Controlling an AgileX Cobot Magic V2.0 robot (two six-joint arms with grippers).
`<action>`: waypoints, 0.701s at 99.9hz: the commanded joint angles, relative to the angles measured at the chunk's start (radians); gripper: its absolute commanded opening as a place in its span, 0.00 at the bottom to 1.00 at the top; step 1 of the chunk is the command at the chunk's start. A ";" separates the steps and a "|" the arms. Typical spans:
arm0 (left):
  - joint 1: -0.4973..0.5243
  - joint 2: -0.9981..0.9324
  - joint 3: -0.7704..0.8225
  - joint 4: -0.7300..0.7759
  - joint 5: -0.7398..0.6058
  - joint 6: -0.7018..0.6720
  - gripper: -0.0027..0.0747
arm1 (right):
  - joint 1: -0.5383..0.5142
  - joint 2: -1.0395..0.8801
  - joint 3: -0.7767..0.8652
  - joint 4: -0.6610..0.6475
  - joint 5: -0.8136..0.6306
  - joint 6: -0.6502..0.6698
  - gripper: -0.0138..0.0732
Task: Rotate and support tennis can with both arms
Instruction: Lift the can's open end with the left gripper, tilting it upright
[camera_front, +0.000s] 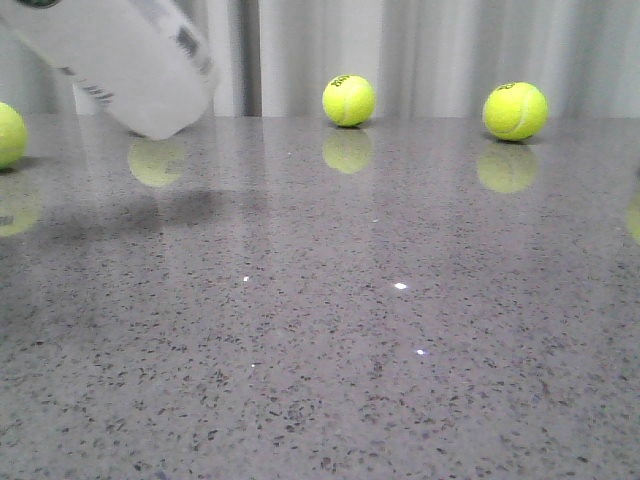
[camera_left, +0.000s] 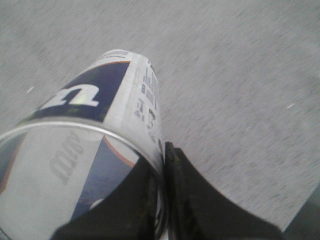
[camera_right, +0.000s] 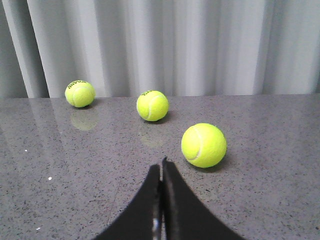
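Note:
The tennis can (camera_front: 130, 60) hangs tilted above the table at the far left of the front view, its closed end pointing down and to the right. In the left wrist view the can (camera_left: 100, 100) shows its navy and white label and its silver rim. My left gripper (camera_left: 162, 165) is shut on the rim wall, one finger (camera_left: 135, 200) inside the can and the other finger (camera_left: 200, 205) outside. My right gripper (camera_right: 161, 167) is shut with nothing in it, low over the table and away from the can. Neither gripper shows in the front view.
Tennis balls lie on the grey speckled table (camera_front: 350, 330): one at the back middle (camera_front: 349, 100), one at the back right (camera_front: 515, 110), one at the left edge (camera_front: 8, 133). A ball (camera_right: 203, 145) lies just past my right fingertips. A curtain closes the back.

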 joint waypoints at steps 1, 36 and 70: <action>-0.004 -0.019 -0.029 0.063 0.015 -0.048 0.01 | -0.004 0.011 -0.026 -0.002 -0.088 -0.001 0.08; -0.004 -0.014 -0.025 0.212 0.015 -0.115 0.01 | -0.004 0.011 -0.026 -0.002 -0.088 -0.001 0.08; -0.004 0.028 -0.025 0.221 0.015 -0.120 0.01 | -0.004 0.011 -0.026 -0.002 -0.088 -0.001 0.08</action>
